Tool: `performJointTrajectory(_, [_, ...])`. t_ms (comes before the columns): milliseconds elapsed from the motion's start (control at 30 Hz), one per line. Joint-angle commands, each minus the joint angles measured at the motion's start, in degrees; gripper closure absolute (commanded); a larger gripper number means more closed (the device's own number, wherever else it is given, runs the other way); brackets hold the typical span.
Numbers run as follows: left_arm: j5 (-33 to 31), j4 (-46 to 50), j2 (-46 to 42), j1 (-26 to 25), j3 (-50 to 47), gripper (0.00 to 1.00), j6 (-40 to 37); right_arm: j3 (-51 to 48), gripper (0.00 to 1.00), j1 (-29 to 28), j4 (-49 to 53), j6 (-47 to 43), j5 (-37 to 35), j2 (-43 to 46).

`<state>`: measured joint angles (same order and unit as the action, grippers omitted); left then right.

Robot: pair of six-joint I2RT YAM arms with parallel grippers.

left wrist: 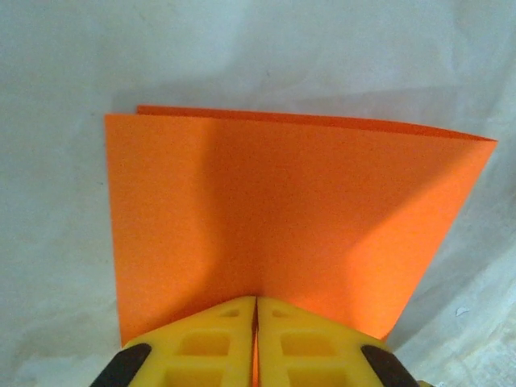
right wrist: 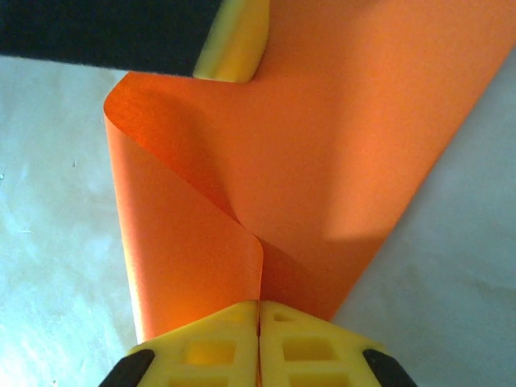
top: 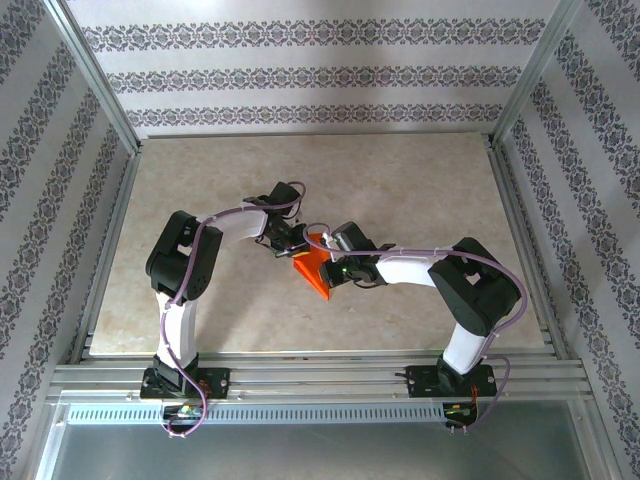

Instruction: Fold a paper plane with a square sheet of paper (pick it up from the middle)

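1. The square sheet of paper (top: 315, 268) is at the middle of the surface (top: 420, 180), between the two arms. It is bent over on itself rather than lying flat.
2. The left gripper (left wrist: 256, 300) is pressed together and rests on top of the folded sheet. From its wrist view I see two layers, with the back layer's far edge peeking just past the front one.
3. The right gripper (right wrist: 260, 305) is likewise pressed together on the sheet. Here one flap curls over in a loose roll, and I see no sharp crease.
4. I judge the step in hand to be the first half fold. To do it well, I would bring the far edges flush before any pressing and hold the sheet firm. I would then lower the sheet and set the crease from the middle outwards. Pulling the arms apart risks tearing or slipping such thin paper.
5. The main obstruction is crowding. A yellow finger (right wrist: 238, 40) of the left gripper sits at the sheet's far side in the right wrist view. I cannot tell if it touches there.
6. The patterned walls (top: 300, 80) and the metal frame rail (top: 320, 375) stand well apart and pose no hindrance.
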<state>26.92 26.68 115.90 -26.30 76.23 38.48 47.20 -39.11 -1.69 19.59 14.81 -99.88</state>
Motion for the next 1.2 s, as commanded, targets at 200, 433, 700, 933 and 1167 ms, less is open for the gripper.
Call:
performJointTrajectory(200, [1.9,-1.5,-7.0,0.8,-1.2,0.80,3.0,0.5,0.91,0.6,1.3,-0.3,-1.3,-2.1])
performJointTrajectory(433, [4.1,-9.2,-13.4,0.7,-10.5,0.81,8.9,0.8,0.91,0.6,1.2,-0.1,-0.9,-2.3])
performJointTrajectory(700, [7.3,-19.1,-15.6,-3.1,-18.8,0.88,16.5,0.9,0.91,0.6,1.3,0.1,-0.7,-2.8])
performJointTrajectory(933, [7.5,-21.9,-13.5,-4.7,-21.3,0.89,17.9,0.8,0.91,0.6,1.6,0.3,-0.7,-3.0])
performJointTrajectory(1167, [6.3,-22.3,-12.1,-4.9,-23.1,0.90,17.6,1.0,0.91,0.6,2.0,0.2,-0.8,-3.1])
